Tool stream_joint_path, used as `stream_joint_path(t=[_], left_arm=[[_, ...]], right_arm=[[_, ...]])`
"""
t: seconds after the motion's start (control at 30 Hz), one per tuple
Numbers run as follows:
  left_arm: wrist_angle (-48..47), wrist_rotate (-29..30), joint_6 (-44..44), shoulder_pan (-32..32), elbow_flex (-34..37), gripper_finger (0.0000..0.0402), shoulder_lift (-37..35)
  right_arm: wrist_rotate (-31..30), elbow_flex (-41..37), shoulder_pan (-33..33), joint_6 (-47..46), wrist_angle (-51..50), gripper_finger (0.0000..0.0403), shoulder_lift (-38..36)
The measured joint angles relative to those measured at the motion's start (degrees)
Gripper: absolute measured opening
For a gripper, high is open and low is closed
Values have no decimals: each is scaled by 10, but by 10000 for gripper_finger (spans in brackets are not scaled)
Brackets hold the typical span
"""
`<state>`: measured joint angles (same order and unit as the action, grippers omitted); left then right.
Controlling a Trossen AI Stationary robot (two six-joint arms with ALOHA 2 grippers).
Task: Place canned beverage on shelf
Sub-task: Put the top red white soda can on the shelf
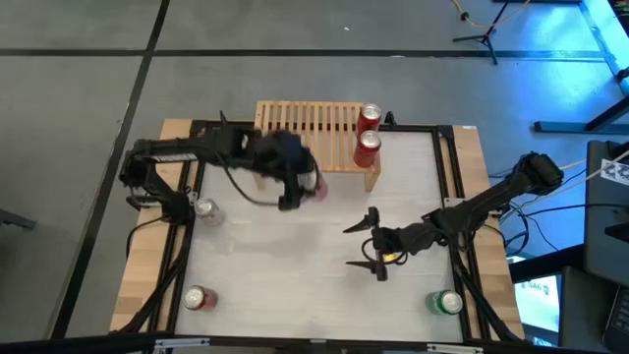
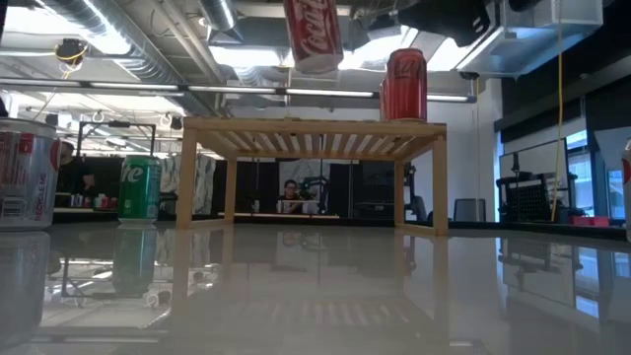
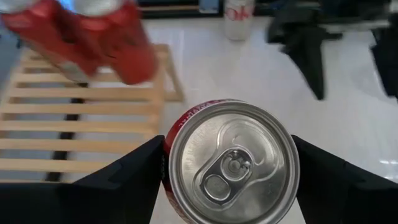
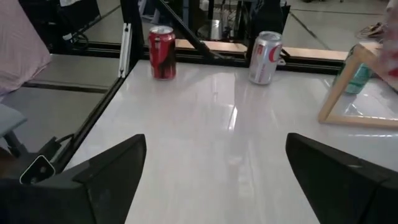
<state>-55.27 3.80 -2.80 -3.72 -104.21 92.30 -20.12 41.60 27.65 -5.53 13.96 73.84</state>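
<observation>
The light-wood slatted shelf (image 1: pixel 305 133) stands at the table's far edge, with two red cans (image 1: pixel 368 133) upright on its right end. My left gripper (image 1: pixel 300 190) is shut on a third red can (image 3: pixel 233 165), in the air just in front of the shelf. In the low view this can (image 2: pixel 314 35) hangs higher than the shelf top (image 2: pixel 311 126). My right gripper (image 1: pixel 366 243) is open and empty over the table's middle right; it also shows in the right wrist view (image 4: pixel 214 180). My left gripper pinches the can's side wall (image 3: pixel 166 155) between its two fingers (image 3: pixel 134 180), one on each side, close below the rim. The fingers come from above, pointing down along the can. The can is lifted clear, its top up and slightly tilted.
A silver can (image 1: pixel 204 208) stands at the table's left, a red can (image 1: pixel 197 298) at the near left corner, and a green can (image 1: pixel 447 302) at the near right corner. The shelf's left and middle slats (image 3: pixel 74 112) are bare. A person sits in the room behind (image 2: pixel 289 192).
</observation>
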Motion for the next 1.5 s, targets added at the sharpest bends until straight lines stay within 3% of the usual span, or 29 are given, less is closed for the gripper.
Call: stream_joint_path(t=[0.33, 0.6, 0.9, 1.2, 1.5], left_arm=[[-64, -117, -81, -126, -163, 281, 70], [-149, -136, -151, -186, -306, 281, 196], [-121, -165, -217, -232, -302, 281, 241], [-79, -235, -224, -264, -302, 281, 264], [-55, -243, -226, -269, -302, 281, 284]], right_arm=[[26, 0, -23, -2, -12, 381, -6], [32, 0, -38, -2, -23, 381, -6], [26, 0, -38, -2, -22, 381, -6], [7, 0, -38, -2, -21, 381, -6], [1, 0, -38, -1, -27, 381, -6]])
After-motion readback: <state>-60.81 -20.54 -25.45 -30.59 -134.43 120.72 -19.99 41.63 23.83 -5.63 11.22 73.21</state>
